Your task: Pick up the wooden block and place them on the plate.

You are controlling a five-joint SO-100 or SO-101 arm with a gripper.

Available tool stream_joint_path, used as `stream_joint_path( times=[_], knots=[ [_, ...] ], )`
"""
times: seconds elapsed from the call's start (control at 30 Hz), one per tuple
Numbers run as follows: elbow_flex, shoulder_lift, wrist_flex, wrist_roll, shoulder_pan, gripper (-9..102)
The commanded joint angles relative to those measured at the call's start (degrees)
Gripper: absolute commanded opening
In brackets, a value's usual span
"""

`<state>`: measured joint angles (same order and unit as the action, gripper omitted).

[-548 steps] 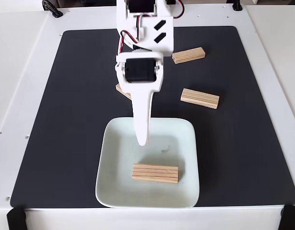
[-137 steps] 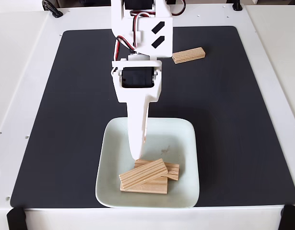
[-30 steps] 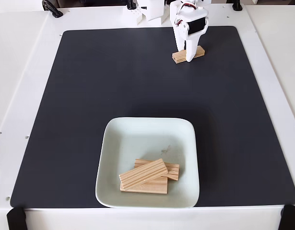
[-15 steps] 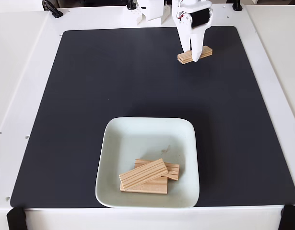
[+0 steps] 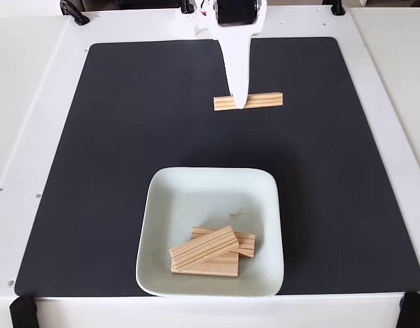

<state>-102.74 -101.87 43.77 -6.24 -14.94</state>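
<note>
Above the mat's far half, the last wooden block (image 5: 248,102) is now carried toward the plate (image 5: 164,198), clamped in the gripper (image 5: 241,104); three blocks (image 5: 206,251) are already stacked there.

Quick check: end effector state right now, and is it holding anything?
End effector: closed on a block, held over the mat.

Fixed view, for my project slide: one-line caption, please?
Gripper holds a wooden block over the black mat; other blocks lie stacked on the plate.
</note>
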Motion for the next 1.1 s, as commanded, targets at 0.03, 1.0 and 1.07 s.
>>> stream_joint_path(
  times=[0.03,1.0,1.07],
  knots=[
    [17.23,11.87,-0.88,-0.88,3.34,0],
    [42.98,39.38,-0.97,2.99,7.21,2],
    [42.71,39.02,-0.97,2.64,7.38,9]
  ],
)
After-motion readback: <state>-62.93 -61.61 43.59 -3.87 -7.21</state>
